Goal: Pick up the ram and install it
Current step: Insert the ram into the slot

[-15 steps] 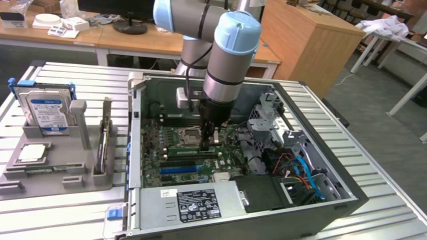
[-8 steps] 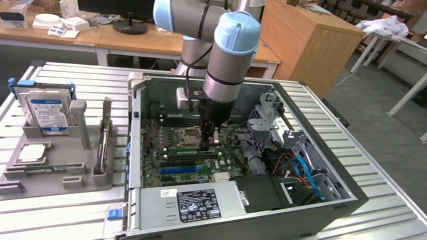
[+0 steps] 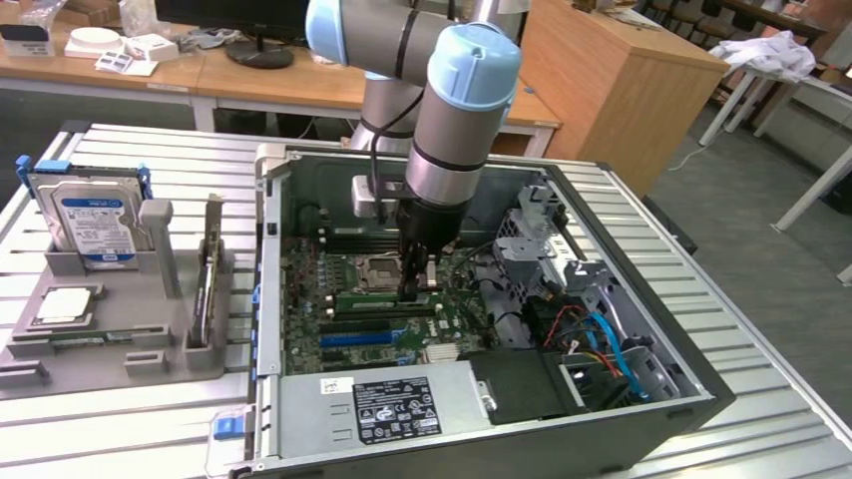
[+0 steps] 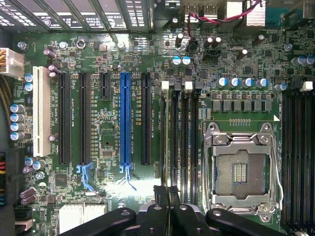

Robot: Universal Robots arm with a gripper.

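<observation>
Several spare parts wait at the exterior view's left, where a grey fixture props the hard drive upright and cradles the processor chip flat, so that each, we judge, offers a known face to a grasp. Moving rightward, the computer case lies on its side with the cover off, which turns the motherboard face up and lets the arm come straight down onto it. Near the board's middle we find what we take for the ram, a thin green strip standing on edge along a memory slot. The gripper stands upright at that strip's end, its jaws drawn almost together. Whether they pinch the ram's top edge or only bear down on it we cannot tell. Just beside it, the processor socket sits empty. Farther right, the coloured cables lie below the drive cage, well apart from the slots and, we judge, out of the arm's way.
</observation>
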